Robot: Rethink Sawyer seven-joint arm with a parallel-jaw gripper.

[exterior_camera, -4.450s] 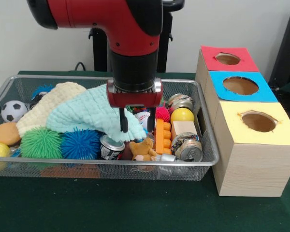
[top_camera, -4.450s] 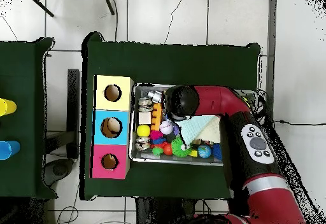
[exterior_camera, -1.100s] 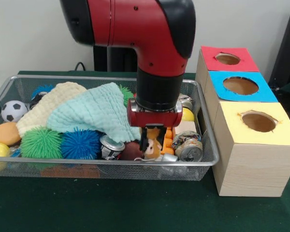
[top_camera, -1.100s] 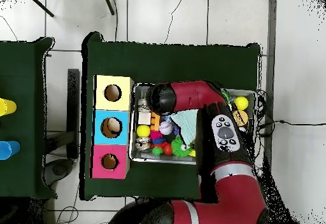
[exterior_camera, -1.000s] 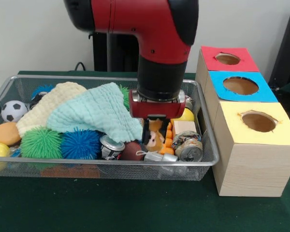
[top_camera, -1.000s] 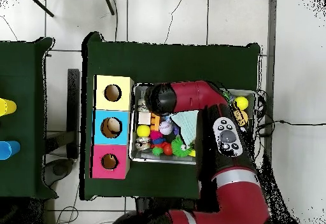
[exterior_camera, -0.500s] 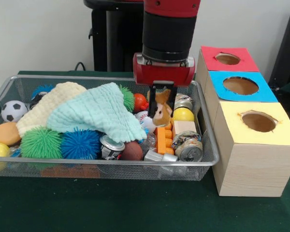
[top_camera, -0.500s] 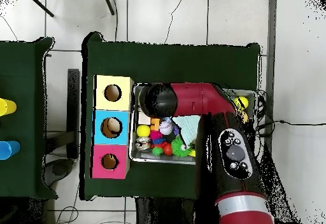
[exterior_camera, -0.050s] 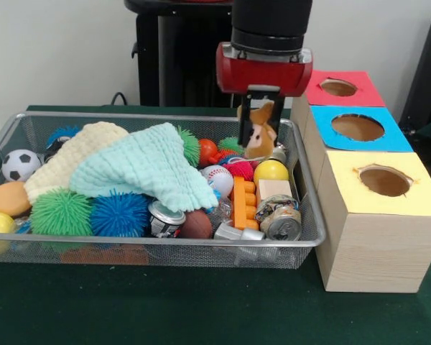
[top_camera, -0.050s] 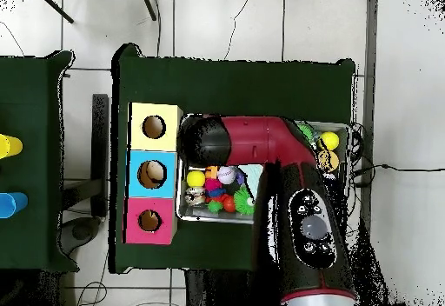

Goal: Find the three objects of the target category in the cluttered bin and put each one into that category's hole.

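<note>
The jaws are clamped on a small brown plush animal (exterior_camera, -0.050s: pixel 260 133), which the gripper (exterior_camera, -0.050s: pixel 263 133) holds clear above the wire bin (exterior_camera, -0.050s: pixel 165 251), near its box-side end. One target seems to be in transit and not yet dropped; which hole it belongs to cannot be told, and any other targets likely lie among the clutter. Nearest stands the yellow-topped box (exterior_camera, -0.050s: pixel 379 215), then the blue hole (exterior_camera, -0.050s: pixel 358 127), then the red hole (exterior_camera, -0.050s: pixel 338 88). A dark green tabletop (exterior_camera, -0.050s: pixel 201 305) carries everything; beyond it is a pale wall (exterior_camera, -0.050s: pixel 65 50).

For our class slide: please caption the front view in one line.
Gripper lifts a plush animal above the cluttered wire bin, beside three colour-topped boxes.
</note>
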